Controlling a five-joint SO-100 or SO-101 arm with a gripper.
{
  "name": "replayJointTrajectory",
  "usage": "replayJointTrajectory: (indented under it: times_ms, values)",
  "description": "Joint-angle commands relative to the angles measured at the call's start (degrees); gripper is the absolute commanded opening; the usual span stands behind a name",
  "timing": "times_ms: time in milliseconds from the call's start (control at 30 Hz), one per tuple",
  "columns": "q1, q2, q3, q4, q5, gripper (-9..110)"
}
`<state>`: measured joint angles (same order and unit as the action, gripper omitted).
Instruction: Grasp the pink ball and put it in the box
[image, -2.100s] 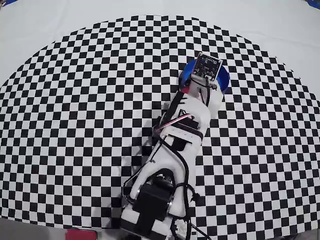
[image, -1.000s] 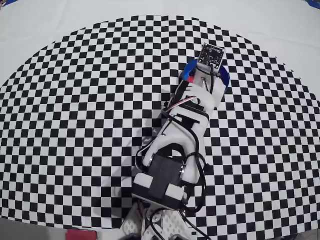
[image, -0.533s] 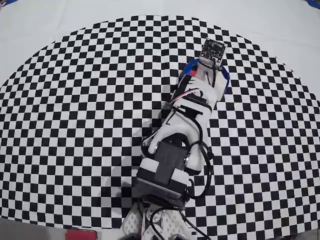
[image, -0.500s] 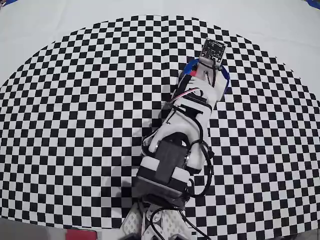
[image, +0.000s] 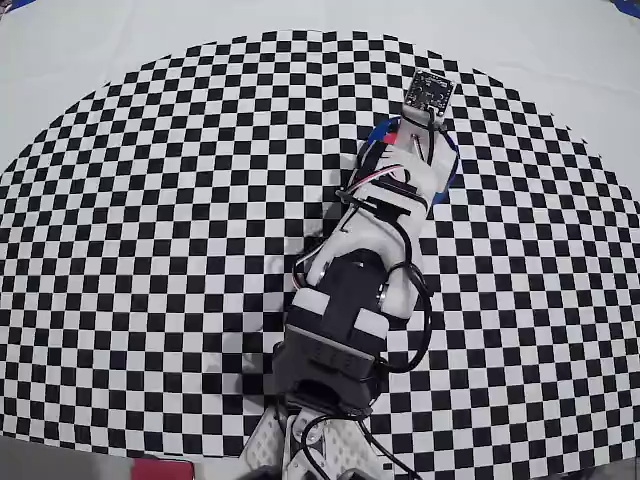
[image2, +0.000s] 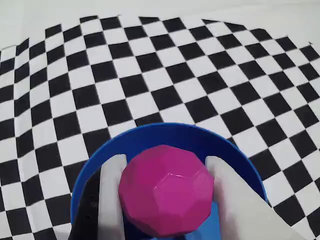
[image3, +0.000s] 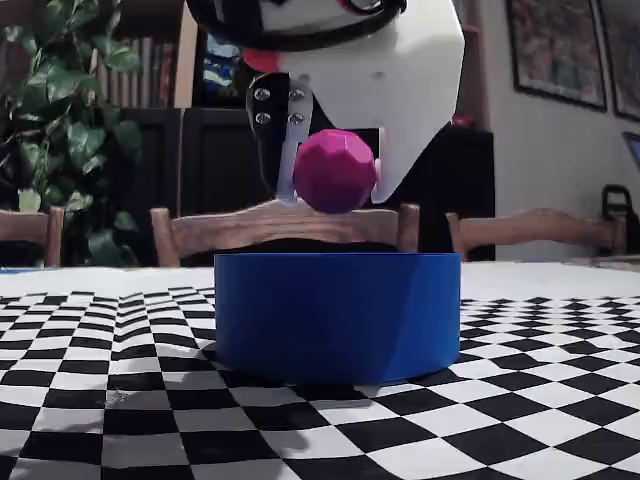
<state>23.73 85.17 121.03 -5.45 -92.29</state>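
A black-and-white checkered cloth (image3: 120, 400) covers the table. Behind it stand wooden chairs (image3: 290, 228), their top rails just above the table edge. A leafy green plant (image3: 60, 120) fills the left corner beside a dark cabinet (image3: 210, 170). Framed pictures (image3: 558, 45) hang on the pale right wall.

From above, the arm (image: 370, 250) is covering nearly all of the blue box (image: 452, 168), leaving only slivers showing, and the pink ball is lying hidden under it altogether. In the wrist view the bottom edge is cutting off the box (image2: 150, 135) and the white fingers (image2: 112, 200). From the side, the top edge is cropping the gripper (image3: 335, 185).
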Motion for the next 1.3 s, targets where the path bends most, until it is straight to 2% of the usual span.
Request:
replayJointTrajectory:
  times_ms: [0, 1133, 1167, 1200, 1267]
  values:
    - [0.2, 0.0, -2.9, -1.0, 0.4, 0]
    - [-0.3, -1.1, -3.7, -1.0, 0.4, 1]
    - [-0.3, -1.1, -3.7, -1.0, 0.4, 7]
    - [-0.3, -1.1, -3.7, -1.0, 0.4, 19]
    - [0.0, -1.1, -3.9, -1.2, 0.7, 30]
